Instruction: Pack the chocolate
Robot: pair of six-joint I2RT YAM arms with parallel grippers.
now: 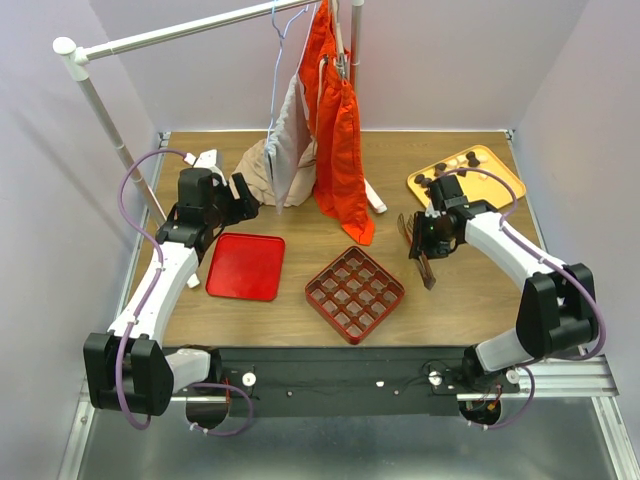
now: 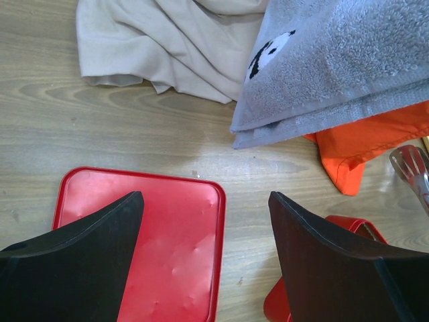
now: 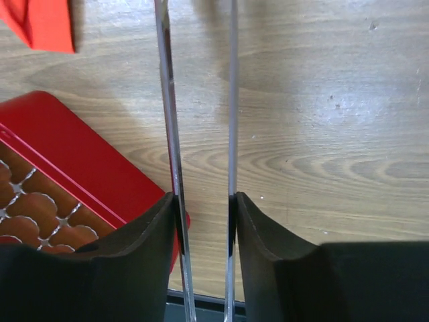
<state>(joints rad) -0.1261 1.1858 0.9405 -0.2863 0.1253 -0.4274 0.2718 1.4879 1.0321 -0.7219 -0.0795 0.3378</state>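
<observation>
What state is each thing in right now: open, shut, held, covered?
left gripper: open, holding nothing.
right gripper: shut on the tongs.
tongs: held, arms apart.
red gridded box: uncovered.
red lid: off the box, lying flat beside it.
chocolate: on the yellow tray, unpacked.

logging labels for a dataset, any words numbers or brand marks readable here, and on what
No words or numbers can be read in any view.
Only mark: a small black-and-white panda picture on the grey towel, no letters.
The red lid, gridded box, yellow tray and metal tongs show no print.
</observation>
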